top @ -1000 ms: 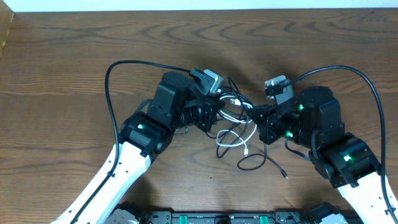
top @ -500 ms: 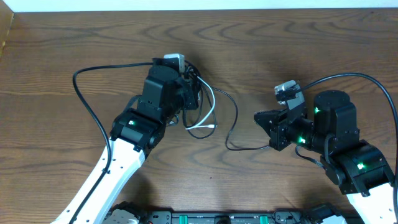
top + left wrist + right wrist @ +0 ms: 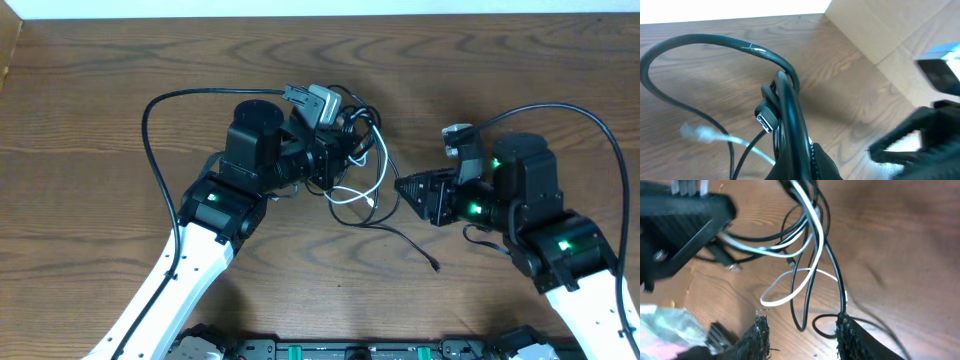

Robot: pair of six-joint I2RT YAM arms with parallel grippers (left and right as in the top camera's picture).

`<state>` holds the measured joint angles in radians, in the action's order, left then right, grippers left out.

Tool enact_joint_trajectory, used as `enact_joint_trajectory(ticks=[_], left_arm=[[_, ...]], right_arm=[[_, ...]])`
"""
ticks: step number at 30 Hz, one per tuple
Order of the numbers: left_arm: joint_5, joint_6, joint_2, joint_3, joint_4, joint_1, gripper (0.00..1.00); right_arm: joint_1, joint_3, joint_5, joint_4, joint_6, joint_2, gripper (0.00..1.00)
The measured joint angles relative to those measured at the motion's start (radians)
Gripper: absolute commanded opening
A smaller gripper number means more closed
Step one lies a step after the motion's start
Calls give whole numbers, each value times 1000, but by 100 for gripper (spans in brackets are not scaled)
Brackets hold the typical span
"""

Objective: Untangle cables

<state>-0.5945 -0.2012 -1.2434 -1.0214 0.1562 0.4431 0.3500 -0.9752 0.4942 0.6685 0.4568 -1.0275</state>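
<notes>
The cables are bunched at the table's middle: a white cable (image 3: 365, 195) and black cables (image 3: 375, 140) loop together. One black tail (image 3: 420, 250) trails to a plug at the front. My left gripper (image 3: 345, 155) is shut on the bundle. In the left wrist view its jaws (image 3: 800, 155) clamp a black cable (image 3: 787, 100); a plug (image 3: 765, 117) and the white cable (image 3: 705, 134) hang beside it. My right gripper (image 3: 405, 190) is open just right of the bundle. In the right wrist view its fingers (image 3: 802, 332) straddle a black loop (image 3: 807, 305) and the white cable (image 3: 810, 225) without gripping.
The wooden table (image 3: 120, 90) runs to a white wall edge at the back. Thick black arm cables (image 3: 580, 120) arc behind the left arm (image 3: 160, 110) and the right arm. The left gripper's body (image 3: 685, 215) fills the upper left of the right wrist view.
My left gripper swung right, back toward the middle, carrying the bundle. My right gripper shifted left toward it. The black tail now hangs loose at the front right.
</notes>
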Motion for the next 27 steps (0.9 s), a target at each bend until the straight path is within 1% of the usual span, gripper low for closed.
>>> enact_joint_trajectory(ticks=[4,7,10,12,13,14,15,21,27], left_arm=[[-38,3,0,0,-4,0,8],[-85,8,0,0,-20,0,8],[-120,13,0,0,-32,0,8],[-136,16,0,0,-32,0,8],[-142,15,0,0,-33,0,8],[-146,15,0,0,-33,0,8],[-151,15,0,0,-33,0,8],[-191,15,0,0,-29,0,8],[-212,16,0,0,-22,-40,8]], right_arm=[[0,0,0,-8,108,-19,35],[1,0,0,-14,200,-32,34],[10,0,0,-16,278,-53,31],[30,0,0,-22,321,-78,25],[40,0,1,-25,339,-94,20],[51,0,0,-29,356,-113,5],[58,0,-1,-31,370,-130,1],[69,0,-48,16,419,-218,1],[74,-5,-104,121,425,-203,1]])
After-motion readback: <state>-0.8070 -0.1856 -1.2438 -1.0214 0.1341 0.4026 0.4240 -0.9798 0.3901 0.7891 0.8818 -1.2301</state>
